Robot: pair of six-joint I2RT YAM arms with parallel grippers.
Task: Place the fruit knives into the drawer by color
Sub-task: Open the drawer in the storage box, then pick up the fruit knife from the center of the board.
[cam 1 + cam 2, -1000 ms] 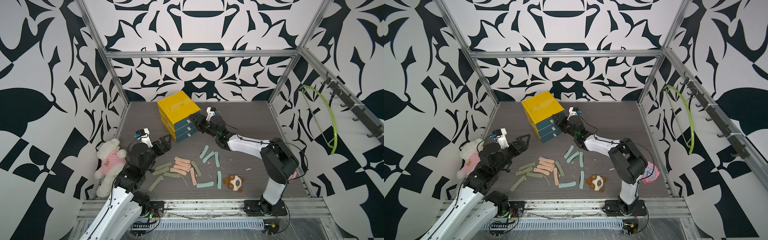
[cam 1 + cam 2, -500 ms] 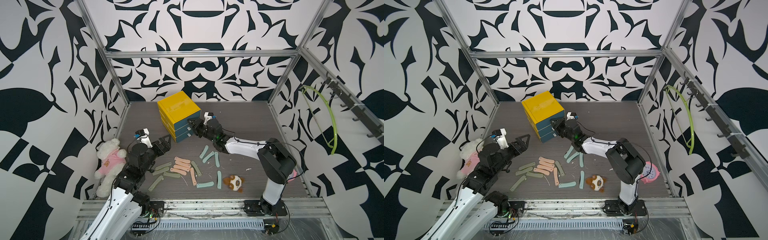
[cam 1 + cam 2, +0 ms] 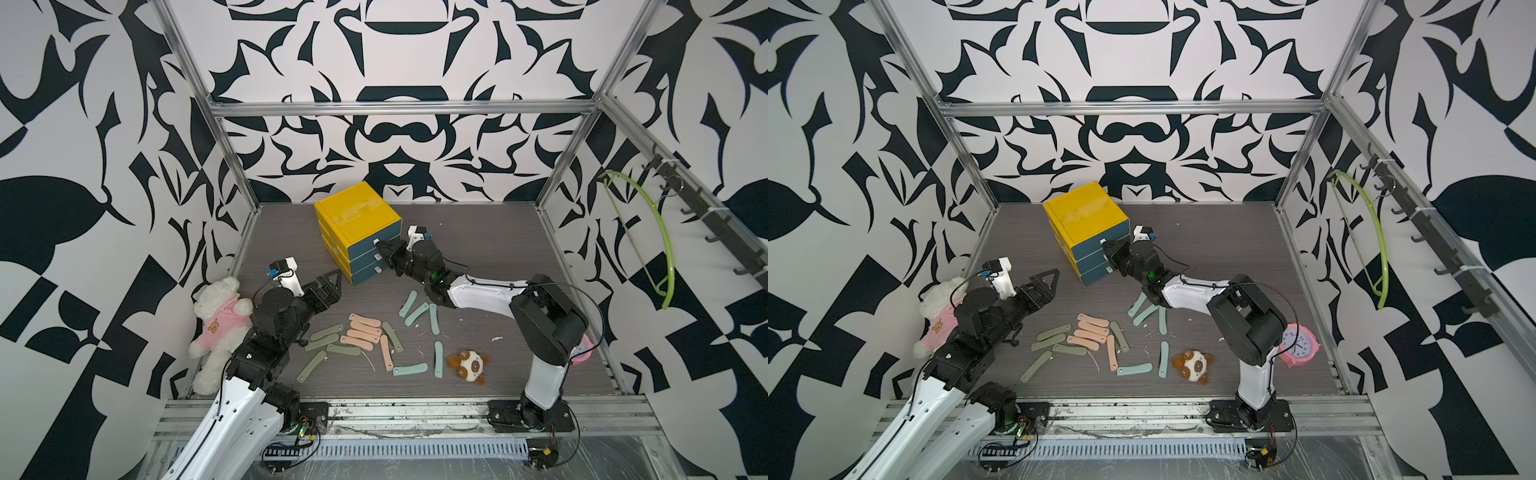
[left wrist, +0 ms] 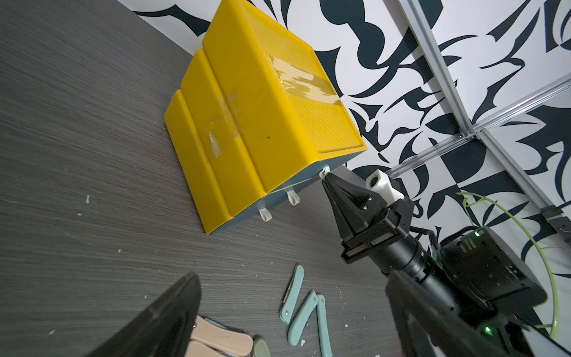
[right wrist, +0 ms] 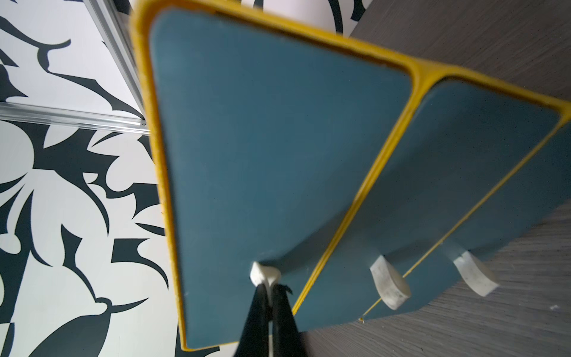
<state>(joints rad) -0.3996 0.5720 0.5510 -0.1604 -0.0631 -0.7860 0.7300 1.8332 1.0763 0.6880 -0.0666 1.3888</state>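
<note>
Upper centre in a top view, the right tool (image 3: 380, 248) pinches the top pull tab (image 5: 264, 273) of the drawer cabinet (image 3: 357, 214), so opening seems in hand, next likely a straight outward pull; the left tool (image 3: 328, 286) gapes wide, fruit knives (image 3: 365, 334) scattered lower centre on the bench (image 3: 478, 232).

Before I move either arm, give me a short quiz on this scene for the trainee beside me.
1. True or false: the right gripper is shut on the bottom drawer's pull tab.
2. Which colour of fruit knives lies nearest the brown-and-white plush toy? A olive, B peach, C teal.
3. Fill in: the left gripper, holding nothing, is ____.
Key: 1 false, it pinches the top drawer's pull tab. 2 C. 3 open.
</note>
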